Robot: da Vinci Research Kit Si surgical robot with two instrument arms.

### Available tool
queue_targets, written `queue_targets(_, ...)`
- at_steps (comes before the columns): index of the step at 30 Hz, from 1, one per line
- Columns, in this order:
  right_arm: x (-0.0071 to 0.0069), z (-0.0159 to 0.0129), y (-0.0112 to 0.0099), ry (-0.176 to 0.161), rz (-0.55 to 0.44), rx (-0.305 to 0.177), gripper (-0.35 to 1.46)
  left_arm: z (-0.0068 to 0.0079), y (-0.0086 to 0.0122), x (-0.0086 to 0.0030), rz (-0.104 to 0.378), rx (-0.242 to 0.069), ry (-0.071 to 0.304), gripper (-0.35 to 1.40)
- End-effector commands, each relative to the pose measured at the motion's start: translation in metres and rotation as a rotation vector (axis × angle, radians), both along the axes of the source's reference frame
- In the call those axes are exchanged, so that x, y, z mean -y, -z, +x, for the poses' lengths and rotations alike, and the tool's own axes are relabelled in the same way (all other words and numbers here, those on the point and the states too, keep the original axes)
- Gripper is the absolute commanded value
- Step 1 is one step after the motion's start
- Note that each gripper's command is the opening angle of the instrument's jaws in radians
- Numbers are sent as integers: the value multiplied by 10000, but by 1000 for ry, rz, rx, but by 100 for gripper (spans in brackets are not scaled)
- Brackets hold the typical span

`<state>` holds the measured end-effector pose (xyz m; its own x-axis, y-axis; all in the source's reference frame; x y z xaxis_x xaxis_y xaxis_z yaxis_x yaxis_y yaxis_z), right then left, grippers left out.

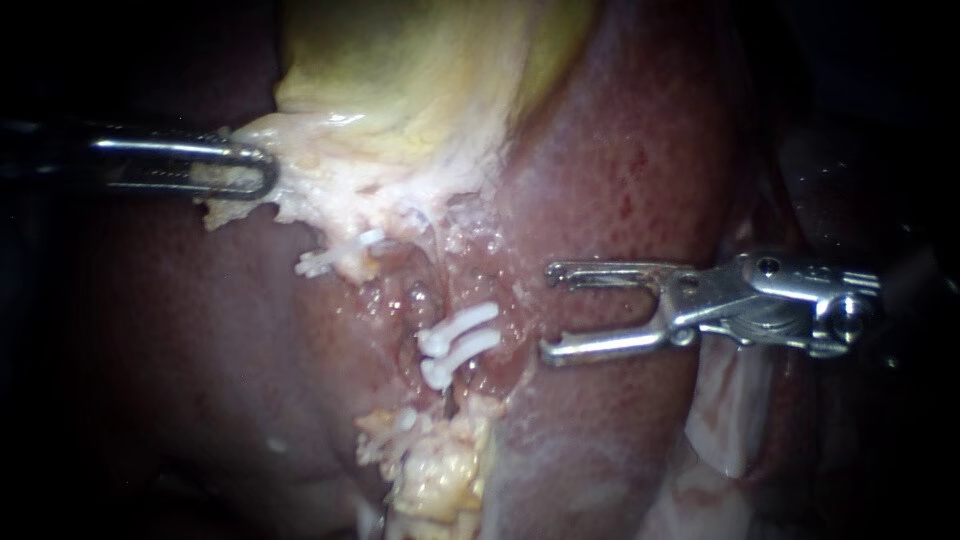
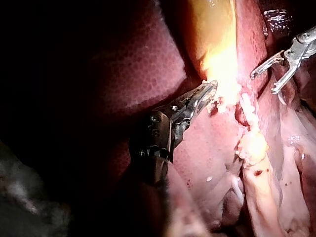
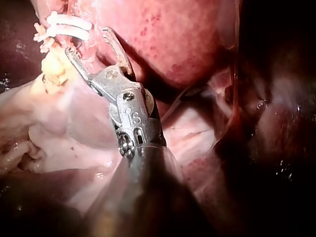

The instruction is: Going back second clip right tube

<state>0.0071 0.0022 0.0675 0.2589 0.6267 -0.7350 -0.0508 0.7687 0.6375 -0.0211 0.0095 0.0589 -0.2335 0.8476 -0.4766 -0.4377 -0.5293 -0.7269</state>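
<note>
At ten o'clock, the shiny metal tool of my left instrument [image 1: 263, 172] pinches the pale yellow gallbladder [image 1: 420, 80] at its edge. Toward six o'clock, two white plastic clips [image 1: 465, 325] hug the soft pink right tube [image 1: 468, 339]. It looks wet, slippery and easy to tear, so hold it gently, away from the clips. At three o'clock, the silver tool of my right instrument [image 1: 548, 310] gapes wide, empty.

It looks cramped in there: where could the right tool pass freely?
Bare liver lies between the right instrument, jaws open, and the two clips, and below the left instrument gripping the gallbladder. Around the clips it is crowded.
</note>
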Motion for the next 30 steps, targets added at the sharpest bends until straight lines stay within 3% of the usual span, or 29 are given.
queue_targets(1, 1, 3, -2, 2, 1, 1, 50, 0, 0, 0, 0, 0, 0, -35)
queue_targets(5, 2, 15, -2, 13, -2, -5, 50, 0, 0, 0, 0, 0, 0, -35)
queue_targets(9, 6, 15, 2, 41, -87, -10, 50, 0, 0, 0, 0, 0, 0, -35)
queue_targets(17, 9, 5, 20, 218, -317, 84, 50, -1, -2, 2, -1, -1, 1, -35)
queue_targets(24, 3, -6, 40, 232, -366, 80, 50, -2, -5, 2, -2, -1, 1, -35)
queue_targets(30, -3, -12, 48, 226, -377, 86, 50, -5, -9, 2, -4, -2, 2, -35)
